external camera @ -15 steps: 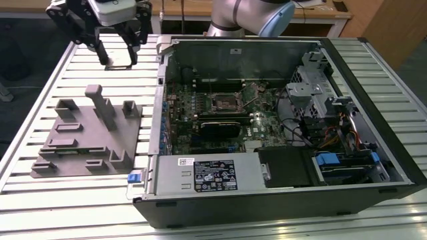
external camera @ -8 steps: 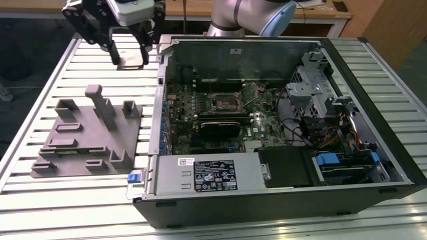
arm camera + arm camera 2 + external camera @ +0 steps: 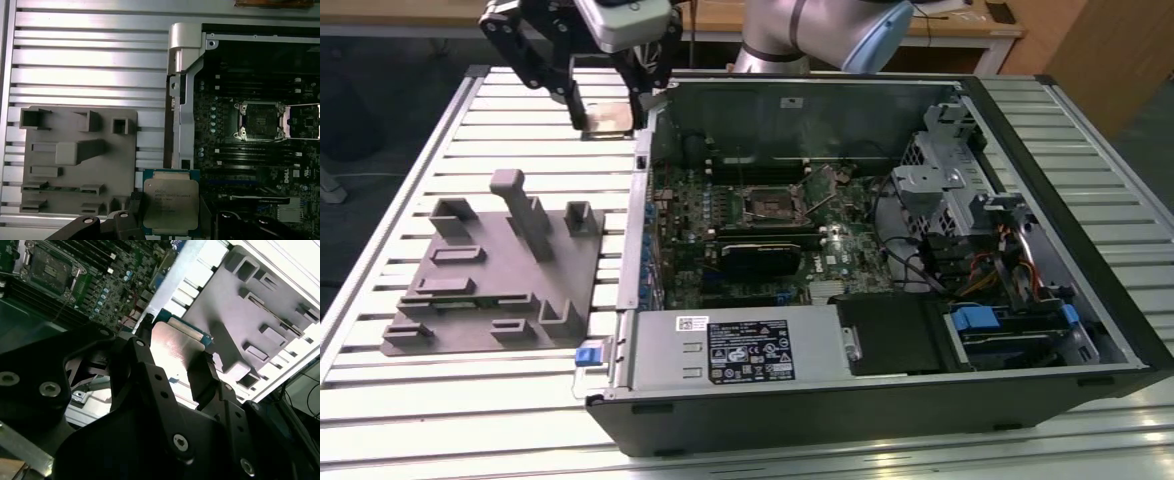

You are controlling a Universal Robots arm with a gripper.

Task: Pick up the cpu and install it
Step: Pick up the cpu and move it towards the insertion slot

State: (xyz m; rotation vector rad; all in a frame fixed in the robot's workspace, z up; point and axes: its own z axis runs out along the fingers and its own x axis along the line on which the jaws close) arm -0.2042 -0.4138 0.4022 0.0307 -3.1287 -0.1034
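Note:
My gripper (image 3: 606, 118) hangs high over the slatted table, just outside the far corner of the open computer case on the exterior view's left. It is shut on the cpu (image 3: 607, 120), a thin square chip. The first wrist view shows the cpu's (image 3: 170, 202) silvery face between the black fingers (image 3: 133, 206). The second wrist view has the cpu (image 3: 172, 347) edge-on, clamped in my gripper (image 3: 175, 354). The open dark socket frame (image 3: 770, 207) lies on the motherboard inside the case; both wrist views also show the socket frame (image 3: 260, 120) (image 3: 47, 267).
A grey plastic fixture (image 3: 494, 280) with upright posts sits on the slatted table (image 3: 440, 400) at the exterior view's left. The case (image 3: 1067, 250) holds a labelled power supply (image 3: 734, 345), drive cages and cables. Its wall (image 3: 181, 100) stands between gripper and socket.

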